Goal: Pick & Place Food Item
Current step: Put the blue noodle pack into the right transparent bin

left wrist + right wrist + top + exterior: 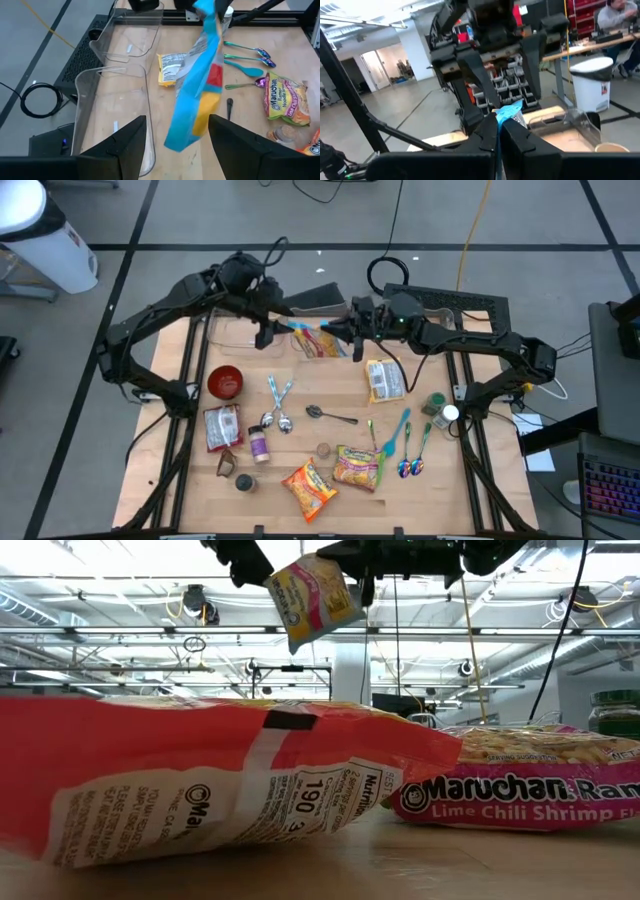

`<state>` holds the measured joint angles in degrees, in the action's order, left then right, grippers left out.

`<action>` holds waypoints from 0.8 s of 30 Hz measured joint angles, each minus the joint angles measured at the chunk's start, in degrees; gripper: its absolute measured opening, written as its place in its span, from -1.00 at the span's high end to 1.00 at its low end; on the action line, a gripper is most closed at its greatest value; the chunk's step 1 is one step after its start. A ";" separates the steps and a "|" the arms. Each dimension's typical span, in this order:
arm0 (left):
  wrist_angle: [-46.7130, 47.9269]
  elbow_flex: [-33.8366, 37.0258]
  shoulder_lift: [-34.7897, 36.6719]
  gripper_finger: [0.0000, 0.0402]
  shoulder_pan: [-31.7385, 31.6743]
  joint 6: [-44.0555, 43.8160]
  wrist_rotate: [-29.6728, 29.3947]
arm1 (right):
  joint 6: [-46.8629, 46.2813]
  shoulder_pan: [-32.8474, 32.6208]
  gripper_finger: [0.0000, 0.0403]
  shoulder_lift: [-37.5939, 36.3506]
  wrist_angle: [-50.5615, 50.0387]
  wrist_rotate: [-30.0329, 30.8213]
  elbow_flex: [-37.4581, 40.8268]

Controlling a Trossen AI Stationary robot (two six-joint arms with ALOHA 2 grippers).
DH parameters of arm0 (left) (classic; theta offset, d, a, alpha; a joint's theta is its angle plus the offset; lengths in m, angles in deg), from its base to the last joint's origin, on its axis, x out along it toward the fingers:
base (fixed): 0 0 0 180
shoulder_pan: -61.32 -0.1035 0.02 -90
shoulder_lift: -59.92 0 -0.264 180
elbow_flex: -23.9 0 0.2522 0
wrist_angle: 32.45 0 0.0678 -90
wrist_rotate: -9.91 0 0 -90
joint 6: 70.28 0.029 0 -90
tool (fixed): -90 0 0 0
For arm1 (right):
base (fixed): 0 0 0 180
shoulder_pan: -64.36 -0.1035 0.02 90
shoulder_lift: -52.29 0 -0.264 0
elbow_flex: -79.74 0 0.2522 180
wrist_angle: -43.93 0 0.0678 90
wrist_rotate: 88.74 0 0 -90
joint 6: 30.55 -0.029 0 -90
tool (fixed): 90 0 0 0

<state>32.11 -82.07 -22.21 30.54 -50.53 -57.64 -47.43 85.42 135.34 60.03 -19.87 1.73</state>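
Above the clear plastic bins (245, 330) at the back of the bench (300, 450): one snack packet (318, 340), blue, yellow and red, hanging in the air between the two pincers.

Right pincer (352, 320): fingers shut on the packet's upper edge, seen pinching the blue film in its own wrist view. Arm stretched across from the right, wrist about level, packet dangling below it.

Left pincer (268, 328): fingers spread partway, one on each side of the packet in the left wrist view, not clearly touching it. Arm reaches in from the left, wrist pitched down towards the bins.

Step in hand, as judged: a handover, or a drop into a bin. To do it well, close the left fingers squarely on the packet's flat middle before the right pincer lets go; the film is limp and will likely swing or slip if pinched at a corner. If dropping instead, centre the packet over one bin first.

Also on the bench, nearer than the bins: Maruchan ramen packs (358, 467), spoons (276, 405), red bowl (225, 382).
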 joint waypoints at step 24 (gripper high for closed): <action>-1.26 0.03 -0.04 0.17 -1.82 -0.82 6.21 | -0.63 0.00 1.00 0.00 4.17 0.26 -0.06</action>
<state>30.85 -82.04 -22.25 28.72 -51.34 -51.43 -48.07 85.42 135.34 64.19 -19.61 1.66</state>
